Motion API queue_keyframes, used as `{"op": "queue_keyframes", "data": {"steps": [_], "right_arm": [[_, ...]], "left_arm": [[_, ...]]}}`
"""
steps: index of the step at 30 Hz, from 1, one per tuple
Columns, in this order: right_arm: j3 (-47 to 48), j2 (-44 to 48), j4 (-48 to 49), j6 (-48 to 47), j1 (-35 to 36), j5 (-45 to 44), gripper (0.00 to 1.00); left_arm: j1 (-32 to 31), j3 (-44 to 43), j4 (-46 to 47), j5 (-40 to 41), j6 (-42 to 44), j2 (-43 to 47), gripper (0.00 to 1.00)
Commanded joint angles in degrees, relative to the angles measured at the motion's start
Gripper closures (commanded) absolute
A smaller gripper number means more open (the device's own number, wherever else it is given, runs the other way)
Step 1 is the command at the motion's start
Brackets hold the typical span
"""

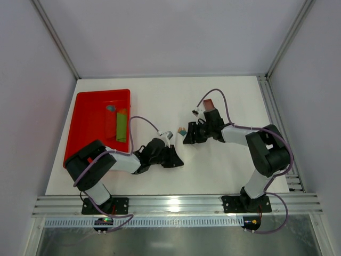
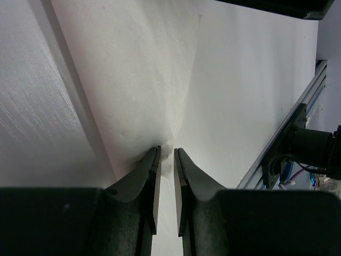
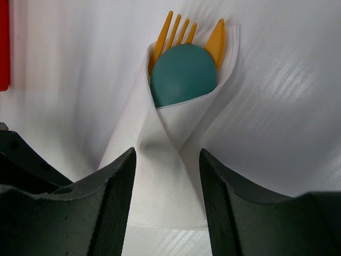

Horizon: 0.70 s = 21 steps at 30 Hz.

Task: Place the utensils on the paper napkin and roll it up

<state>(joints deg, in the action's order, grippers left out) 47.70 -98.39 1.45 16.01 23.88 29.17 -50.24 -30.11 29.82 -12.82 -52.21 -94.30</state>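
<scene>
Half rolled, I'd judge: your left gripper [image 2: 166,151] is pinching a fold of the thin white paper napkin [image 3: 160,133], right gripper [image 3: 168,154] is half open around the near end of the napkin, short of the wrapped orange-and-teal plastic utensils [image 3: 184,74], probably needing tighter rolling next.

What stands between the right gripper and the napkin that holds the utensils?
Nothing visible. The right gripper is open, and the paper napkin, wrapped around the utensils, lies just ahead, its near end between the fingers.
</scene>
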Motion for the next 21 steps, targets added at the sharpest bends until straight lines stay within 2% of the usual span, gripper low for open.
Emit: {"op": "queue_keyframes", "data": {"steps": [1, 4, 16, 21], "right_arm": [[1.7, 1.0, -1.1, -0.6, 0.1, -1.7, 0.45], [2.5, -1.0, -3.1, -0.5, 0.0, -1.5, 0.44], [0.6, -3.7, 1.4, 2.0, 2.8, -0.3, 0.41], [-0.2, -3.5, 0.7, 0.6, 2.8, -1.7, 0.5]], "left_arm": [[-0.5, 1.6, -2.9, 1.0, 1.0, 0.3, 0.8], [-0.5, 1.5, -2.8, 0.9, 1.0, 0.2, 0.8], [-0.4, 1.4, -2.8, 0.9, 1.1, 0.1, 0.8], [-0.5, 1.5, -3.1, 0.9, 1.2, 0.4, 0.8]]}}
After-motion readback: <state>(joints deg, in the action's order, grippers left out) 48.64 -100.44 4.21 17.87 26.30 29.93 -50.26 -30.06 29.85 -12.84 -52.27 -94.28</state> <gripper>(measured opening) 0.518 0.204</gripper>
